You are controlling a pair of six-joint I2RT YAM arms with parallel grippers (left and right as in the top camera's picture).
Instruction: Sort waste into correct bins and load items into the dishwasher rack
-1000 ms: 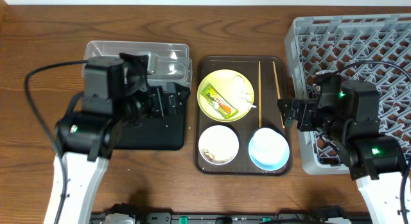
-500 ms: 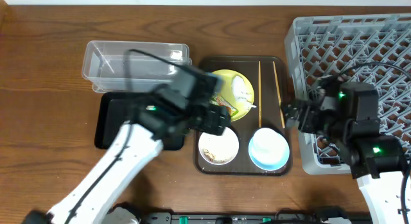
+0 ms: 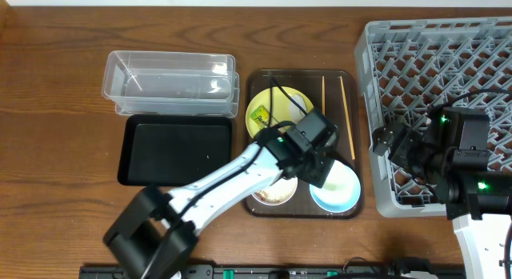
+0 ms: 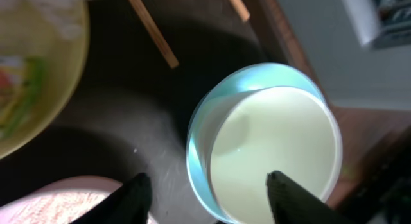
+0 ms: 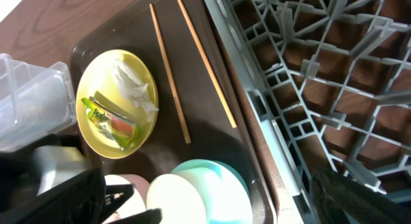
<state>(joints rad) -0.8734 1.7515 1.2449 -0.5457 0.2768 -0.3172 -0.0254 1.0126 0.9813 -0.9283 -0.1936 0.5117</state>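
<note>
My left gripper (image 3: 324,169) is open and hangs low over the light blue bowl (image 4: 199,140). Its fingers (image 4: 212,195) straddle the bowl's left rim. A small white cup (image 4: 276,147) sits inside the bowl. The white bowl (image 3: 268,195) with rice-like scraps is just left of it. The yellow plate (image 3: 276,111) holds the green-and-orange wrapper (image 5: 112,121) and a white crumpled scrap (image 5: 135,86). Two chopsticks (image 3: 323,99) lie on the tray's right side. My right gripper (image 3: 382,141) is open and empty at the grey rack's (image 3: 448,47) left edge.
The dishes stand on a dark brown serving tray (image 3: 258,209). The clear tub (image 3: 170,83) and the black tray (image 3: 172,147) sit to its left. My left arm crosses the white bowl. The rack fills the right side of the table.
My left arm has swung right from over the black tray, across the serving tray, to the light blue bowl. My right arm has drawn back slightly to the right.
</note>
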